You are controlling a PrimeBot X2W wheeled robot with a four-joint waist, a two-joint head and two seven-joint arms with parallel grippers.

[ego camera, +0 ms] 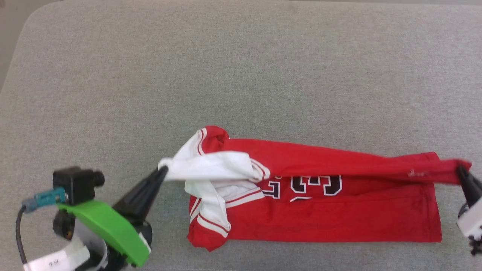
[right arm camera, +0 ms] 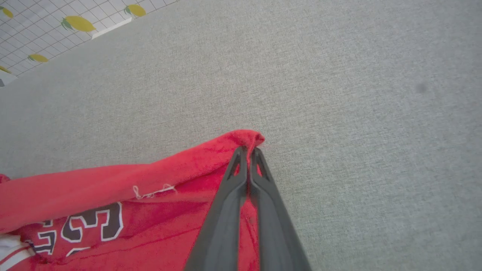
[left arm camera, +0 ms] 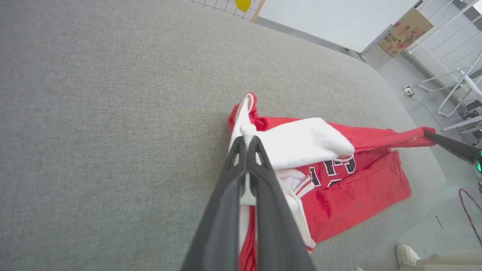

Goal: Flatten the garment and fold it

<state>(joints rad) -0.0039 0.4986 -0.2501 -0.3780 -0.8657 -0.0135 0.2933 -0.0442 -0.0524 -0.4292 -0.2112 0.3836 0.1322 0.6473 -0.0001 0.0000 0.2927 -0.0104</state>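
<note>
The garment [ego camera: 331, 218] is a red jersey with white sleeves and black, white-outlined lettering, lying lengthwise on the grey surface. My left gripper [ego camera: 162, 171] is shut on the tip of a white sleeve at the garment's left end. In the left wrist view that gripper [left arm camera: 247, 139] pinches the white sleeve [left arm camera: 301, 141]. My right gripper [ego camera: 460, 170] is shut on a red corner at the right end, lifting a taut fold along the far edge. The right wrist view has the gripper [right arm camera: 248, 150] clamped on that red corner [right arm camera: 244, 137]. Part of the lettering is hidden under the raised fold.
A grey fabric-covered surface [ego camera: 241, 67] stretches wide behind and around the garment, with rounded far corners. In the left wrist view a person's shoe [left arm camera: 408, 256] and floor cables [left arm camera: 469, 210] lie beyond the surface's edge, with a white rack [left arm camera: 455, 86] further off.
</note>
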